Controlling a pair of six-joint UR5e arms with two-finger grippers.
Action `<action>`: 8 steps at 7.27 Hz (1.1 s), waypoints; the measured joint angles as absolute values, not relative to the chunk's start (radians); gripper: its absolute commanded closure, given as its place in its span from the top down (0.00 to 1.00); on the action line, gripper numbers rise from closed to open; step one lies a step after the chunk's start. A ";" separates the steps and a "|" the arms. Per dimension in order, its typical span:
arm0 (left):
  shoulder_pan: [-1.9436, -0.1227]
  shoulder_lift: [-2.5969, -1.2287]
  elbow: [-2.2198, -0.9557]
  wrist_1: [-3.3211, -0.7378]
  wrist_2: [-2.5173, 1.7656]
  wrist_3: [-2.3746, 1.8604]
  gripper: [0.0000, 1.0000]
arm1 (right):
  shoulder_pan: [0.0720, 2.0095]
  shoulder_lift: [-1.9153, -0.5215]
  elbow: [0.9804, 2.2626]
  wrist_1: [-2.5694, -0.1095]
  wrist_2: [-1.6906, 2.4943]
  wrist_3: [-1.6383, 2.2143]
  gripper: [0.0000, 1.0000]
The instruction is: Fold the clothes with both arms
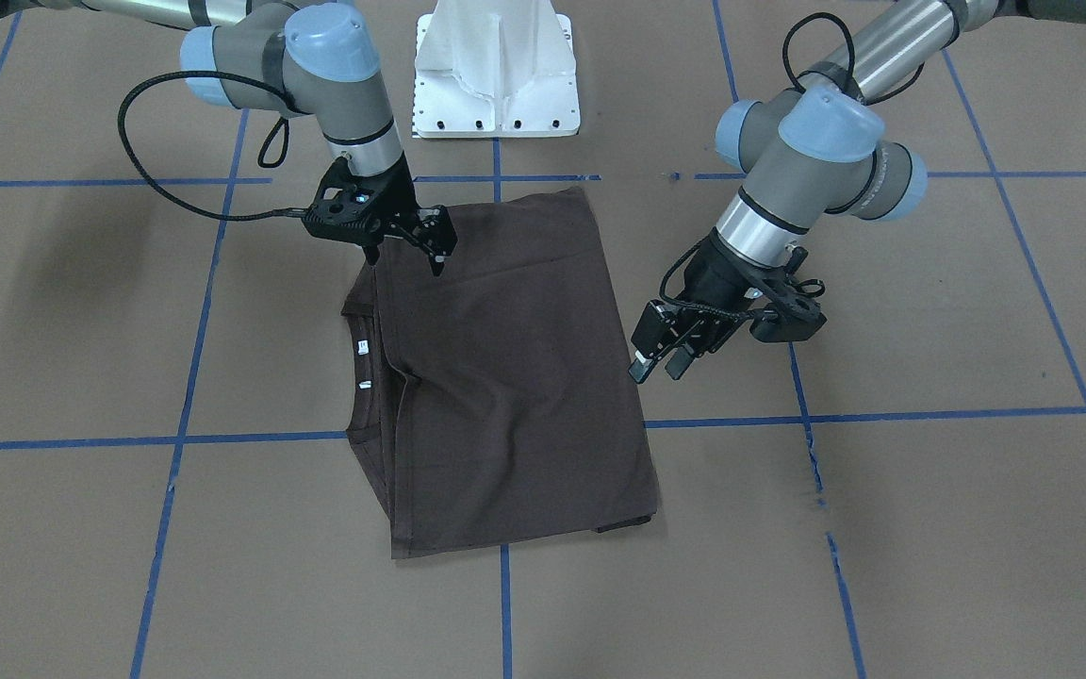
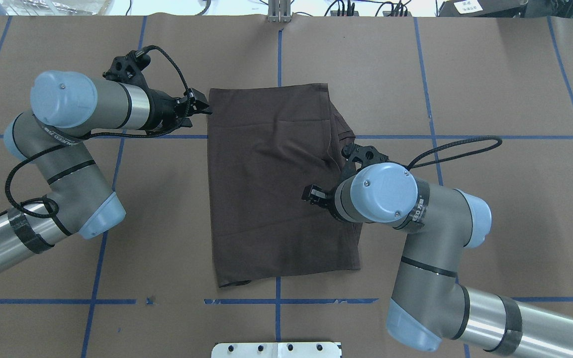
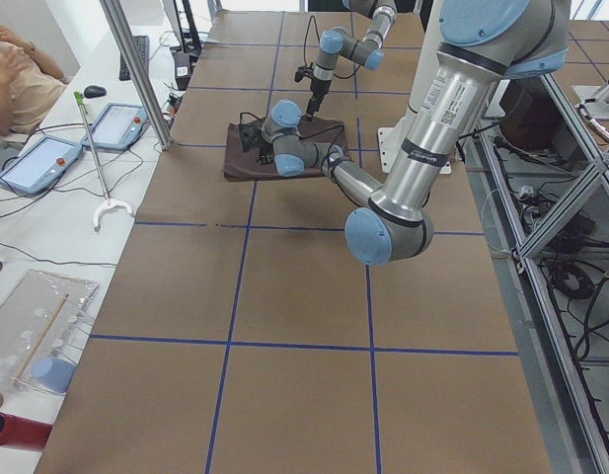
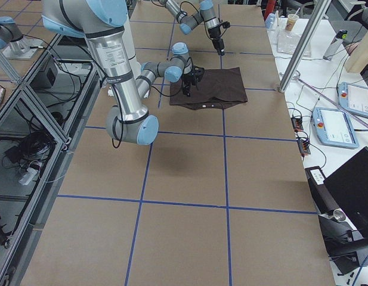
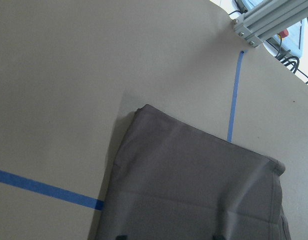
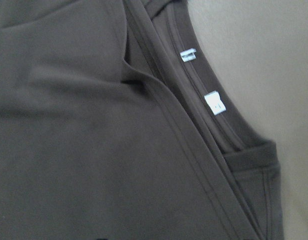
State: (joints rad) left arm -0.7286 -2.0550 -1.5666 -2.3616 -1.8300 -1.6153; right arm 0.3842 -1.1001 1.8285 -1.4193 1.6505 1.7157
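Note:
The dark grey-brown T-shirt lies folded into a rectangle on the brown table. Its ribbed collar with white tags sticks out at the side by my right arm. My right gripper hangs open just above the shirt's collar-side near corner, holding nothing. My left gripper is open beside the shirt's far corner on the opposite side, apart from the cloth. In the front view the left gripper floats off the shirt's edge.
The white pedestal base stands behind the shirt. Blue tape lines grid the table. A metal post and a bench with tablets, where a person sits, lie past the far edge.

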 measured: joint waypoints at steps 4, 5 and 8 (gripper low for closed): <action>-0.729 -2.052 -1.567 -2.364 -1.830 -1.615 0.66 | 0.278 -1.139 1.835 -1.430 1.578 1.960 0.77; -0.729 -2.053 -1.567 -2.364 -1.830 -1.616 0.66 | 0.275 -1.157 1.843 -1.430 1.578 1.973 0.77; -0.727 -2.054 -1.568 -2.364 -1.830 -1.617 0.66 | 0.266 -1.187 1.864 -1.430 1.578 2.012 0.77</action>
State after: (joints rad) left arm -0.7275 -2.0539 -1.5677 -2.3639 -1.8300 -1.6168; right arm 0.2657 -1.1866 1.8644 -1.4297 1.5784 2.0116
